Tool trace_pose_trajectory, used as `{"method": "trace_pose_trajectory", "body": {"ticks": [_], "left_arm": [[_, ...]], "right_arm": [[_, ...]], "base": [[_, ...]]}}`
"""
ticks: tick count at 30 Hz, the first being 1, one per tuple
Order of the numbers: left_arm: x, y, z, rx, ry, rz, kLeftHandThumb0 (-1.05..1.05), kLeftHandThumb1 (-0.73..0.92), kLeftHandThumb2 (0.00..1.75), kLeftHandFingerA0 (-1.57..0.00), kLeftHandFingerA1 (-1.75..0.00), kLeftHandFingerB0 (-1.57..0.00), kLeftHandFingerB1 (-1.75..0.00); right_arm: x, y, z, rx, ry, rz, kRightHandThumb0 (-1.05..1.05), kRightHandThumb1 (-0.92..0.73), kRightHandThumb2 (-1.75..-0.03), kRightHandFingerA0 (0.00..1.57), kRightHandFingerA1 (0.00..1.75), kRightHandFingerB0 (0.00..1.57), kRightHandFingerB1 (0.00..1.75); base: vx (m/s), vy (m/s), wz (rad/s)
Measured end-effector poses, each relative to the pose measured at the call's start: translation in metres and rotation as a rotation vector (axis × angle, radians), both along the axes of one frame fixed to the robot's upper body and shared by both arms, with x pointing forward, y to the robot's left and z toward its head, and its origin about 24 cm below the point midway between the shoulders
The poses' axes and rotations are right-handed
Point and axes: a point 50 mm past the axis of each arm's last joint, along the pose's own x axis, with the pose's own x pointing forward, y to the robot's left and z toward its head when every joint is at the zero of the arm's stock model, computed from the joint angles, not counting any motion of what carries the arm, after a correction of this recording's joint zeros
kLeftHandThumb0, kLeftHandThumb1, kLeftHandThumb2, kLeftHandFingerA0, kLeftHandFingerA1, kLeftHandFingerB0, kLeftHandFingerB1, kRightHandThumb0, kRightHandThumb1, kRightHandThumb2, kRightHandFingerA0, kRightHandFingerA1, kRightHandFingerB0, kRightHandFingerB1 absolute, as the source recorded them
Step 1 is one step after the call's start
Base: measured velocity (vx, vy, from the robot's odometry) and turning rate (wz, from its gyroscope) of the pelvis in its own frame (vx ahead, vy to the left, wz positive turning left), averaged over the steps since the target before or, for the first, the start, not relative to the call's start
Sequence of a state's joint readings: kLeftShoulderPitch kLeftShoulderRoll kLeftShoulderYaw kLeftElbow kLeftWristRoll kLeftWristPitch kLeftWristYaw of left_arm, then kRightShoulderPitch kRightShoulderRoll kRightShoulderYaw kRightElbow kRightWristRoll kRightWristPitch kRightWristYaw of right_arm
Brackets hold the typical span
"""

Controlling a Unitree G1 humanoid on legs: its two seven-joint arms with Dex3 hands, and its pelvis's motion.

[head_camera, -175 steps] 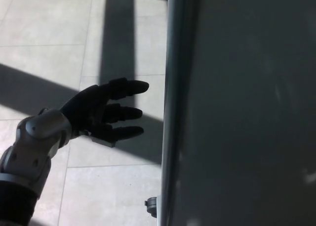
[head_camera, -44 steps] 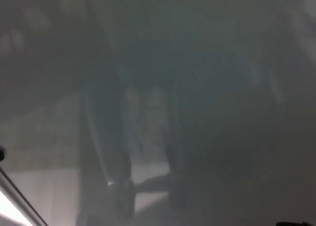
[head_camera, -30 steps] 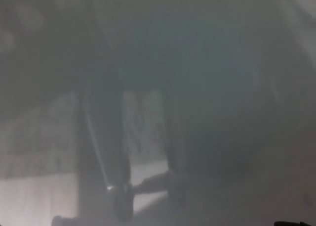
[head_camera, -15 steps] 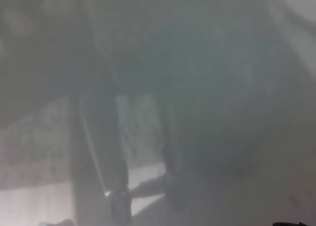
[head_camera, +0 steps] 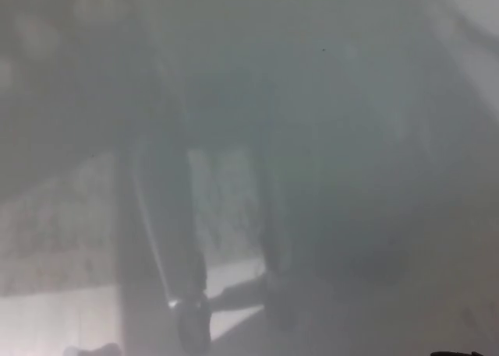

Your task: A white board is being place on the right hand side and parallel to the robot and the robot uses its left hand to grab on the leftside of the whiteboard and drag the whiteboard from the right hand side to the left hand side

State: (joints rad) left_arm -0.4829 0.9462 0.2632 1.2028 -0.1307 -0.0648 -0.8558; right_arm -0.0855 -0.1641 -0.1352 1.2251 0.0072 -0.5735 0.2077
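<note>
The whiteboard (head_camera: 335, 138) fills the whole head view with its grey, glossy face, very close to the camera. Its edges and frame lie outside the picture. Only hazy reflections show on it: two dark upright shapes (head_camera: 168, 239) left of the middle and a pale patch (head_camera: 54, 317) at the lower left. Neither of my hands can be seen, so I cannot tell where they are relative to the board.
A small dark blob (head_camera: 90, 350) sits at the bottom edge on the left and a thin dark sliver (head_camera: 460, 354) at the bottom right corner. Both are too blurred to identify. No floor shows directly.
5.8 s ago my open left hand hovered by the board's left edge over the tiled floor. Now the board covers everything. Over the last second the reflections have only drifted slightly.
</note>
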Motion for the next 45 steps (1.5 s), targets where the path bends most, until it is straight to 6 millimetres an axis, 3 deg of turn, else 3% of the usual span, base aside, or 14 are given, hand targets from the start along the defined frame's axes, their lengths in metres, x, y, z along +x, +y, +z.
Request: {"method": "trace_pose_trajectory", "body": {"ticks": [3, 4, 11, 12, 14, 15, 18, 19, 23, 24, 31, 40, 41, 45], "left_arm": [[-0.003, 0.000, -0.001, 0.010, -0.023, -0.016, -0.56, 0.51, 0.71, 0.00, 0.00, 0.00, 0.00], [-0.005, 0.000, -0.003, 0.010, -0.036, -0.018, -0.44, 0.59, 0.57, 0.00, 0.00, 0.00, 0.00], [-0.030, 0.000, -0.026, -0.014, -0.086, 0.002, -0.56, 0.60, 0.58, 0.00, 0.00, 0.00, 0.00], [-0.032, 0.000, -0.029, -0.020, -0.085, 0.005, -0.73, 0.49, 0.78, 0.00, -0.09, 0.00, 0.00], [-0.041, 0.001, -0.035, -0.019, -0.095, 0.023, -0.73, 0.49, 0.78, 0.00, -0.09, 0.00, 0.00], [-0.049, 0.001, -0.043, -0.022, -0.101, 0.045, -0.49, 0.50, 0.72, 0.00, -0.16, 0.00, -0.02], [-0.077, -0.004, -0.078, -0.057, -0.066, 0.127, -0.43, 0.49, 0.71, 0.00, -0.16, 0.00, -0.05], [-0.087, -0.007, -0.090, -0.069, -0.051, 0.152, -0.42, 0.49, 0.71, 0.00, -0.18, 0.00, -0.06], [-0.117, -0.020, -0.123, -0.097, -0.011, 0.228, -0.42, 0.49, 0.71, 0.00, -0.18, 0.00, -0.06], [-0.120, -0.021, -0.125, -0.091, -0.011, 0.238, -0.41, 0.50, 0.70, -0.03, -0.29, 0.00, -0.06], [-0.165, -0.049, -0.174, -0.172, 0.115, 0.332, -0.33, 0.54, 0.71, -0.08, -0.37, 0.00, -0.09], [-0.176, -0.064, -0.195, -0.154, 0.270, 0.296, -0.32, 0.59, 0.73, -0.13, -0.37, 0.00, -0.11], [-0.176, -0.066, -0.197, -0.148, 0.292, 0.280, -0.39, 0.52, 0.69, -0.05, -0.33, -0.01, -0.14], [-0.179, -0.071, -0.203, -0.139, 0.351, 0.248, -0.39, 0.54, 0.66, -0.07, -0.33, -0.06, -0.15]], "right_arm": [[0.000, 0.000, 0.000, -0.001, -0.001, 0.001, -0.45, -0.52, -0.92, 0.83, 0.75, 0.53, 0.59], [0.000, 0.000, 0.000, -0.001, -0.001, 0.001, -0.46, -0.52, -0.92, 0.83, 0.75, 0.53, 0.59], [-0.006, -0.001, -0.003, -0.001, 0.017, -0.006, -0.51, -0.52, -0.90, 0.84, 0.74, 0.55, 0.59], [-0.007, -0.001, -0.003, -0.001, 0.019, -0.007, -0.47, -0.52, -0.92, 0.84, 0.74, 0.55, 0.60], [-0.007, -0.001, -0.003, -0.002, 0.018, -0.005, -0.47, -0.52, -0.92, 0.84, 0.74, 0.55, 0.60], [-0.008, -0.001, -0.003, -0.002, 0.021, -0.006, -0.49, -0.52, -0.92, 0.83, 0.74, 0.55, 0.59], [-0.014, -0.002, -0.005, -0.003, 0.036, -0.010, -0.47, -0.52, -0.92, 0.83, 0.75, 0.54, 0.59], [-0.015, -0.002, -0.006, -0.004, 0.039, -0.010, -0.47, -0.61, -0.61, 0.93, 0.68, 0.61, 0.44], [-0.017, -0.002, -0.007, -0.003, 0.046, -0.017, -0.47, -0.61, -0.61, 0.93, 0.68, 0.61, 0.44], [-0.017, -0.002, -0.007, -0.002, 0.046, -0.017, -0.51, -0.53, -0.90, 0.85, 0.73, 0.56, 0.59], [-0.024, -0.004, -0.010, -0.001, 0.068, -0.028, -0.49, -0.54, -0.91, 0.84, 0.73, 0.55, 0.58], [-0.031, -0.005, -0.012, 0.000, 0.085, -0.037, -0.50, -0.53, -0.91, 0.85, 0.73, 0.57, 0.59], [-0.032, -0.005, -0.012, 0.000, 0.088, -0.038, -0.48, -0.61, -0.61, 0.94, 0.65, 0.60, 0.44], [-0.036, -0.005, -0.014, 0.000, 0.100, -0.041, -0.47, -0.61, -0.61, 0.94, 0.66, 0.61, 0.44]], "base": [[0.00, 0.000, 0.00], [0.00, 0.000, 0.00], [0.00, 0.000, 0.00], [0.00, 0.000, 0.00], [0.00, 0.000, -0.06], [0.00, 0.000, 0.00], [0.00, 0.000, 0.00], [0.00, 0.000, 0.00], [0.00, 0.000, 0.02], [0.00, 0.000, 0.00], [0.00, 0.000, 0.00], [0.00, 0.000, 0.00], [0.00, 0.000, 0.00], [0.00, 0.000, 0.00]]}}
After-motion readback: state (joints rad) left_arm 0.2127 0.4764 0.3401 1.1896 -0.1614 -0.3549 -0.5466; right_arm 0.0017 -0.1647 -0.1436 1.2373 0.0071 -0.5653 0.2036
